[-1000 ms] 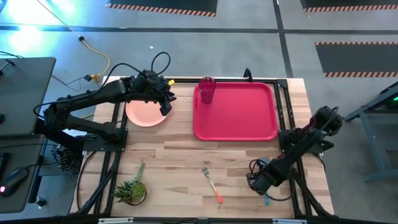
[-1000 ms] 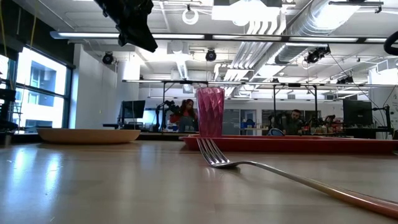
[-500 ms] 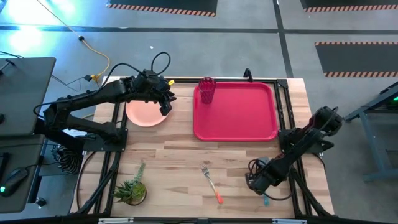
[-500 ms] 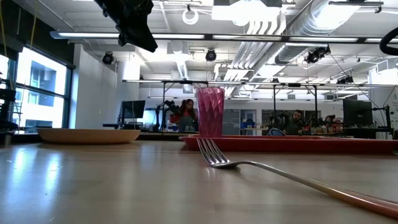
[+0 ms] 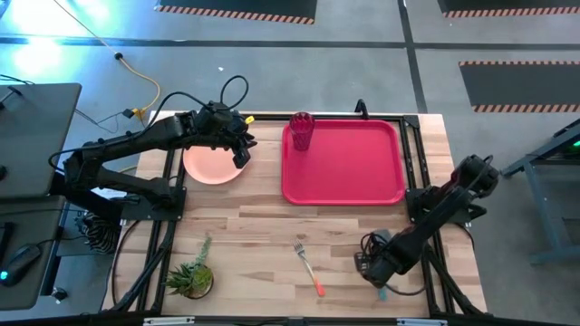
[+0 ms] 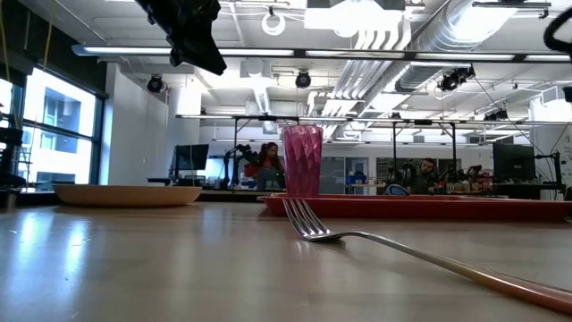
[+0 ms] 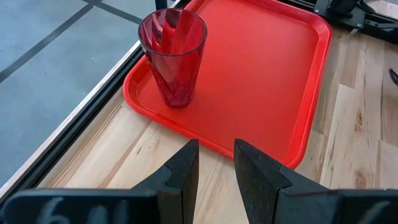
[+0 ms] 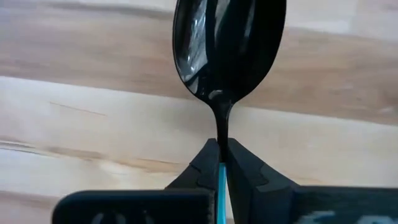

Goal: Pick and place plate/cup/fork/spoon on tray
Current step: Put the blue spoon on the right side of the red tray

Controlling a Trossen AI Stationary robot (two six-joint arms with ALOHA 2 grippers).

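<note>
The red tray (image 5: 349, 167) lies at the table's far right, with the dark red cup (image 5: 302, 131) upright in its far left corner (image 7: 173, 56). The peach plate (image 5: 210, 165) lies flat on the wood left of the tray. My left gripper (image 5: 241, 152) hangs open above the plate's right rim, nothing between its fingers (image 7: 216, 163). The fork (image 5: 309, 266) lies near the front edge, tines (image 6: 308, 224) toward the tray. My right gripper (image 5: 370, 266) is down at the table's near right, shut on the spoon (image 8: 227, 46). My right gripper pinches the spoon's slim neck (image 8: 221, 134) between its two fingertips, just behind the dark bowl, where the teal handle (image 8: 221, 180) begins. The fingers point down across the spoon, and the bowl sticks out ahead of them over the wood. The handle's end (image 5: 387, 292) shows behind the gripper.
A small potted plant (image 5: 192, 276) stands at the near left corner. Bare wood lies between the fork and the tray's near rim. Beyond the far edge, people sit at desks in the room behind (image 6: 268, 161).
My right gripper has edged a little toward the table's left edge, low at the near right. The left arm, plate, cup, fork and tray have stayed where they were.
</note>
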